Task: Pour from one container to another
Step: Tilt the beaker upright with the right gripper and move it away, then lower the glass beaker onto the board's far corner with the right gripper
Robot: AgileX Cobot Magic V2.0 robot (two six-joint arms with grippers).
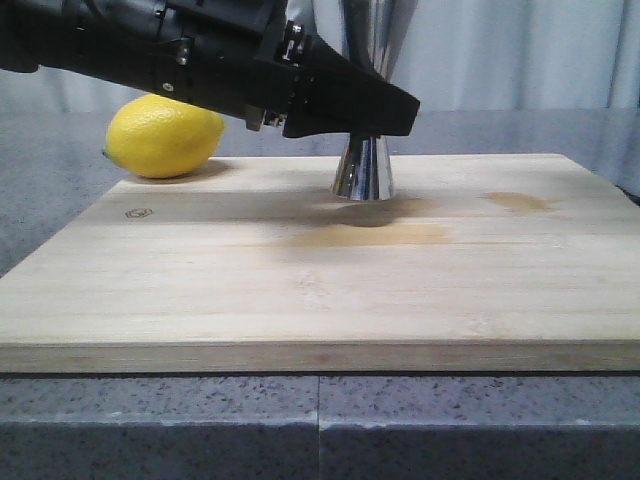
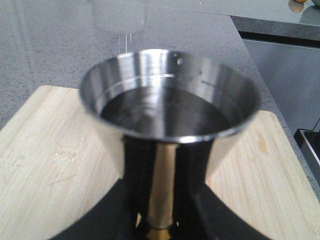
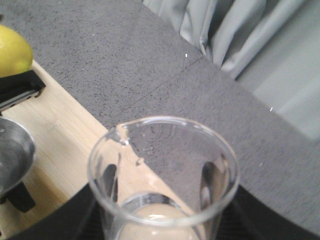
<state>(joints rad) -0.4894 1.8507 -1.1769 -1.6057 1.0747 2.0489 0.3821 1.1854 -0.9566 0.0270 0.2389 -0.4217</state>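
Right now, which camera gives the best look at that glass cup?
The right wrist view: the glass beaker fills it, with rim, spout and near-empty inside clear. The left wrist view shows only a blurred glassy shape beyond the steel jigger. The front view does not show it.

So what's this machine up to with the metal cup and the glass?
A two-armed robot is working at pouring. Its left pincer grips the steel jigger at its waist, standing on the wooden board; the top cup looks empty. The right pincer holds the glass beaker upright beside it, spout toward the jigger, looking nearly empty. A lemon lies behind the board's far left corner, and there are damp stains on the wood.
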